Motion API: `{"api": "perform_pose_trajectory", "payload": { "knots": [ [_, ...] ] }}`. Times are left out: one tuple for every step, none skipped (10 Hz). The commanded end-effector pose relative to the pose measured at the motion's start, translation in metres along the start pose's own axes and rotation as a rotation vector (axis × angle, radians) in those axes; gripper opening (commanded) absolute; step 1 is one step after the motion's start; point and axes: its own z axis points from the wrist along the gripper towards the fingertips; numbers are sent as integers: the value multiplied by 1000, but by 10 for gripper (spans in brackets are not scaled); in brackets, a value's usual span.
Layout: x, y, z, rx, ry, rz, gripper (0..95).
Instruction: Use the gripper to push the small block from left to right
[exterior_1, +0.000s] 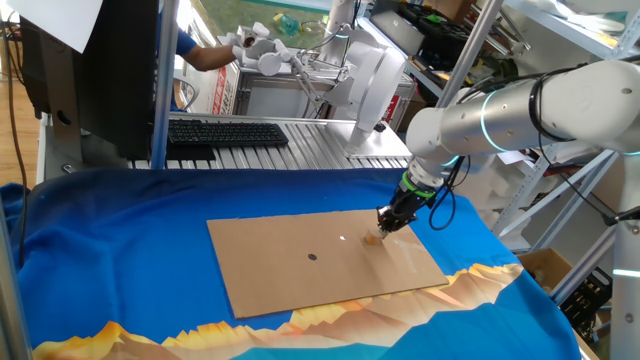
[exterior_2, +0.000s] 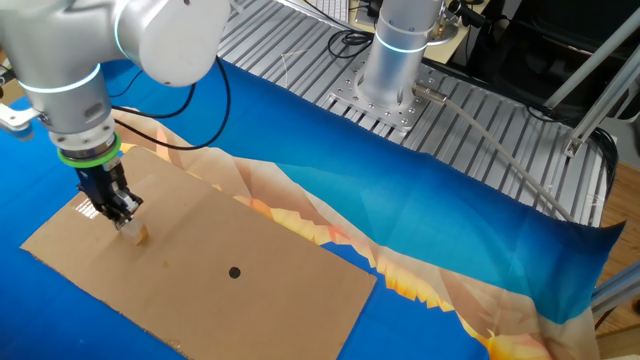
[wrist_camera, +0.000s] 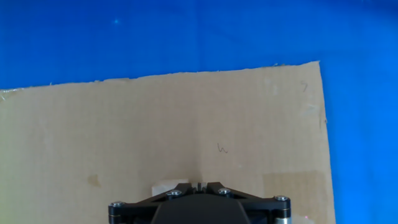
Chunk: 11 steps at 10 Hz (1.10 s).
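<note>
Pointing straight down, hand (exterior_2: 124, 213) fully closed (holding nothing), tip touching small block (exterior_2: 137, 235) on cardboard sheet (exterior_2: 260, 300).

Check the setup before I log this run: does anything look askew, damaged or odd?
Nothing stands out. The cardboard sheet lies flat on the blue cloth, the small block sits on it by the shut gripper.

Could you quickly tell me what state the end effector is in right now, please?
End effector: closed, gripping nothing, tip down on the cardboard sheet right beside the small block; whether they touch cannot be told.
</note>
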Motion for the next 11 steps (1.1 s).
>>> {"api": "perform_pose_trajectory", "payload": {
  "knots": [
    [0, 2, -1, 0, 2, 6, 0],
    [2, 7, -2, 1, 0, 12, 0],
    [3, 10, -3, 2, 0, 18, 0],
    [3, 12, -2, 1, 0, 18, 0],
    [3, 15, 1, 1, -2, 18, 0],
    [4, 17, 4, -1, -6, 20, 0],
    [5, 19, 6, -1, -11, 23, 0],
    [5, 21, 6, -2, -10, 23, 0],
    [5, 23, 5, -3, -8, 23, 0],
    [5, 28, 3, 3, -6, 26, 0],
    [5, 31, 3, 4, -5, 29, 0]
  ]
}}
